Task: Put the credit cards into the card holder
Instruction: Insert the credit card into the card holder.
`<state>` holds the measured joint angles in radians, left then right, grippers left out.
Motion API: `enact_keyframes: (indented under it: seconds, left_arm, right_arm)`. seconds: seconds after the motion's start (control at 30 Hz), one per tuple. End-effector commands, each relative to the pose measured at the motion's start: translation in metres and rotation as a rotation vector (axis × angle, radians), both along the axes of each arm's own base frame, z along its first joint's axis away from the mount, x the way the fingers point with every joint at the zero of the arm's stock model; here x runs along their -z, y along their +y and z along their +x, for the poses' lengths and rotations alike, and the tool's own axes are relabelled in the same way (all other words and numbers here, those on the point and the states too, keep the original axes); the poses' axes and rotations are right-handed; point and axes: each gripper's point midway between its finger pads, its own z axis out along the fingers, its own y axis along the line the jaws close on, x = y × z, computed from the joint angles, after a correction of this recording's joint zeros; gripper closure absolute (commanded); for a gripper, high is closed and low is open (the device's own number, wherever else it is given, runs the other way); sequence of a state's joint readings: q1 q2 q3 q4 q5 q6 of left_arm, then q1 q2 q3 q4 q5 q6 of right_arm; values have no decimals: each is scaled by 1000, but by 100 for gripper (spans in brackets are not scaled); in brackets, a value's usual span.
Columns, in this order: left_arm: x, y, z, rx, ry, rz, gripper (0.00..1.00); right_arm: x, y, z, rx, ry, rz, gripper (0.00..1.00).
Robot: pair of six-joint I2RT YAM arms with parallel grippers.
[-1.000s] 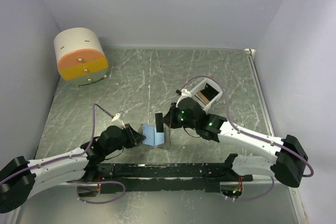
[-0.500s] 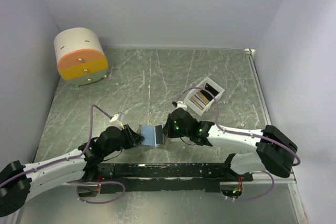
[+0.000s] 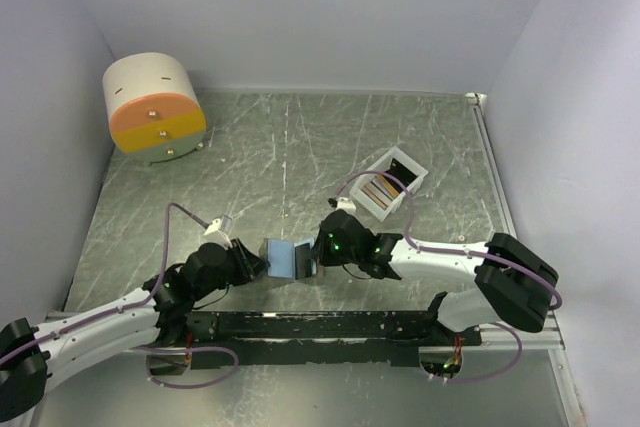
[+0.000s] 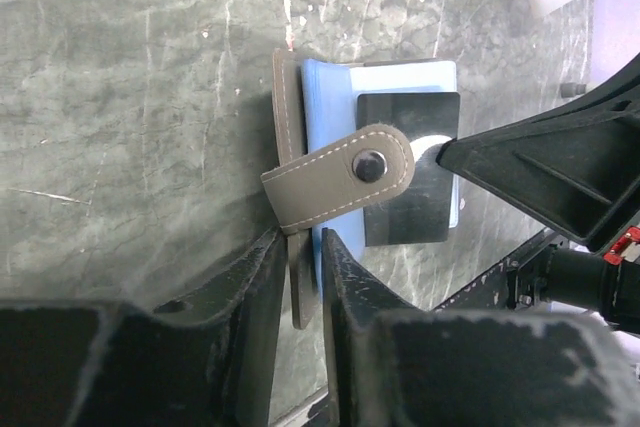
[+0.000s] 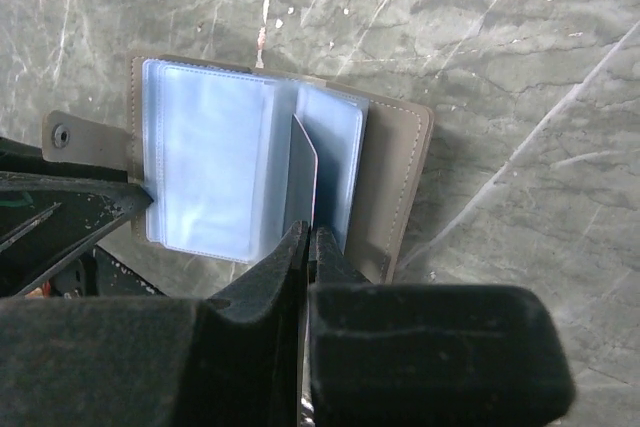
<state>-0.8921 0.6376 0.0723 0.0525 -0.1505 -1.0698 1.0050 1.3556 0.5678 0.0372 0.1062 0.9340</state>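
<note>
The card holder (image 3: 288, 259) lies open near the table's front edge, taupe outside (image 5: 392, 182) with light blue sleeves (image 5: 205, 167) inside. My left gripper (image 4: 303, 259) is shut on the edge of its taupe cover, just below the snap tab (image 4: 345, 175). My right gripper (image 5: 308, 239) is shut on a dark credit card (image 4: 408, 197). That card stands on edge (image 5: 304, 179) between the blue sleeves. More credit cards (image 3: 383, 188) lie in the white tray (image 3: 411, 166).
The white slotted tray sits right of centre, just behind the right arm. A large rounded cream cabinet with orange, yellow and green drawers stands at the back left. White walls close in the table on three sides, and a black rail (image 3: 310, 325) runs along the front.
The right gripper has come down and forward with the card, which now stands among the holder's sleeves. The left arm has drawn back a little toward the left with the cover.
</note>
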Motion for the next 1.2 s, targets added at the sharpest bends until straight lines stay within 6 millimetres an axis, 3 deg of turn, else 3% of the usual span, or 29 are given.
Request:
enact_keyframes:
  seconds: [0.0, 0.2, 0.47, 0.87, 1.17]
  left_arm:
    - [-2, 3, 3, -12, -14, 26, 73]
    - [2, 2, 1, -3, -8, 28, 87]
    - [6, 2, 1, -5, -4, 18, 93]
    - [11, 3, -1, -4, 6, 19, 93]
    - [16, 4, -3, -2, 14, 22, 93]
  right_arm:
    - [8, -11, 8, 29, -31, -58, 100]
    - [4, -14, 9, 23, -34, -36, 100]
    - [-19, 5, 8, 1, -40, 93, 100]
    - [-25, 17, 15, 7, -60, 150, 100]
    - [-17, 18, 18, 18, -54, 145, 100]
